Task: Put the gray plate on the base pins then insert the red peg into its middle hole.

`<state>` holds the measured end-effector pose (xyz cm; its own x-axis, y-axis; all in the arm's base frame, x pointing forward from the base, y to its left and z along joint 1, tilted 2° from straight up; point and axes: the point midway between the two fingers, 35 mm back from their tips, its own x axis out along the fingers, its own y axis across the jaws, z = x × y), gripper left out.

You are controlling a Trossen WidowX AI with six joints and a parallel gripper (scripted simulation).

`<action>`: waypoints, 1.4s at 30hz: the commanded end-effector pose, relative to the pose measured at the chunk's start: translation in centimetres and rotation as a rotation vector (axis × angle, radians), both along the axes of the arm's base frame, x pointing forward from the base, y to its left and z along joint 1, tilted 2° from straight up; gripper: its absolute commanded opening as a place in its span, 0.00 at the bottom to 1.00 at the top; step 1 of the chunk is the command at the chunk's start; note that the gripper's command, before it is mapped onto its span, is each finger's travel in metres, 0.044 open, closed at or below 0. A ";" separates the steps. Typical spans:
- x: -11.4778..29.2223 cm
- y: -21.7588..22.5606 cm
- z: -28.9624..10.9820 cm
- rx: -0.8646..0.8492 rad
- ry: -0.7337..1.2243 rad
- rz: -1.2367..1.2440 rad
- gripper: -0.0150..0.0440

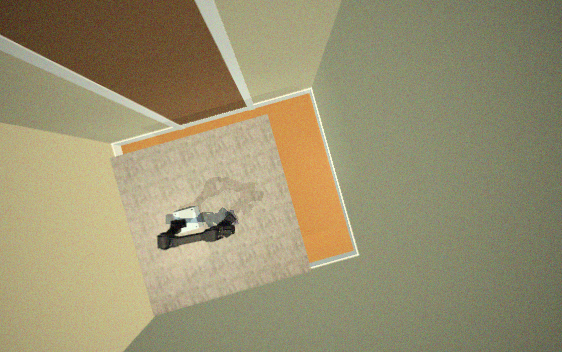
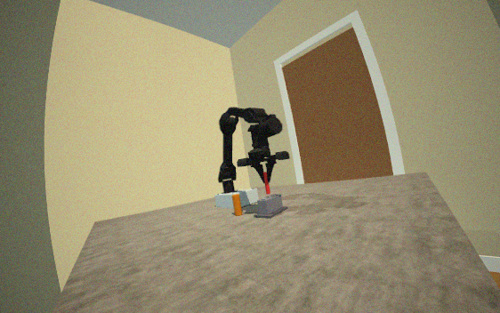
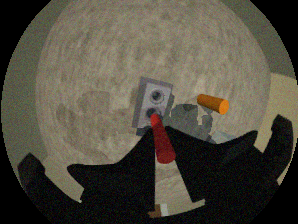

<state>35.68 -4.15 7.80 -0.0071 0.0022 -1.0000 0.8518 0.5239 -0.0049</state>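
Black parallel-jaw gripper [image 2: 265, 167] clamped nearly shut on smooth slim red cylindrical peg [image 2: 266, 181], gripped at its top end, hanging upright, tip pointing down just above flat gray rectangular plate [image 3: 154, 99]; plate lies on gray block base [image 2: 269, 206], two round holes visible in wrist view, peg tip [image 3: 157, 123] right over the lower hole, not in it; short orange cylinder [image 2: 237, 204] standing upright just beside base, matte; pale blue-white box pedestal [image 2: 249, 195] under glossy black jointed arm [image 2: 227, 147]; all on mottled beige-brown stone-textured table top [image 2: 311, 258]; no readable writing or labels anywhere
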 end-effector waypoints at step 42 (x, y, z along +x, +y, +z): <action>0.4 -0.1 -1.1 -0.002 -0.005 0.005 0.25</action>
<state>36.10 -4.24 7.25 0.0020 0.0012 -1.0000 0.8506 0.5259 0.0023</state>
